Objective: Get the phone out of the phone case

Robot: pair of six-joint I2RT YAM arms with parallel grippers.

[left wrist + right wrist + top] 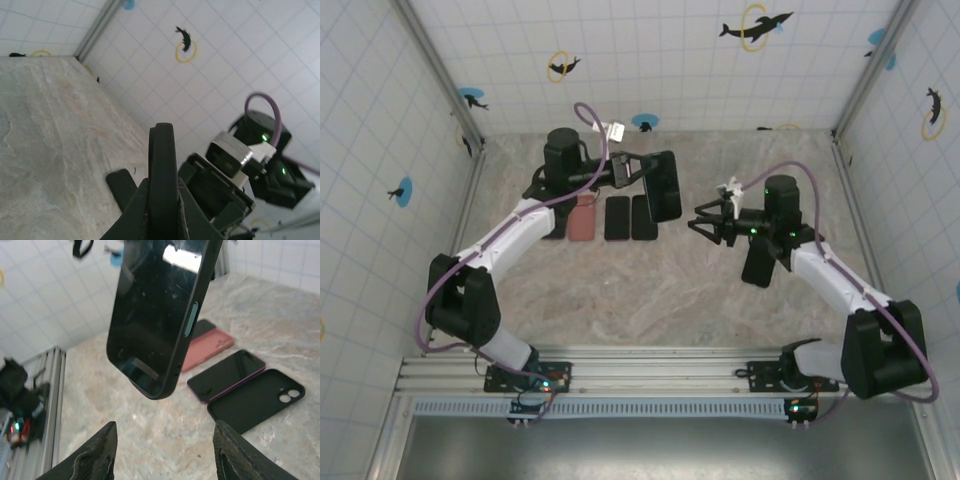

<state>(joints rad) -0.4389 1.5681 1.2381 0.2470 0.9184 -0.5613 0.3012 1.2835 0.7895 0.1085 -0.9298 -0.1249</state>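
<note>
Right wrist view: the black phone in its black case is held aloft, clamped by the left pincer, just ahead of the spread-apart right pincer, long axis tilted up and away. A pink case, a purple-rimmed phone and an empty black case are seen on the marble tabletop below.

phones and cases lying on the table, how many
5, four of them side by side near the raised phone: dark one, pink one, purple-edged phone, empty black case at the right end; plus a black one apart, under the right arm. Others may be hidden.

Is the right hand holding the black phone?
No, the right hand is open, with both fingers apart from the black phone in front of it.
</note>
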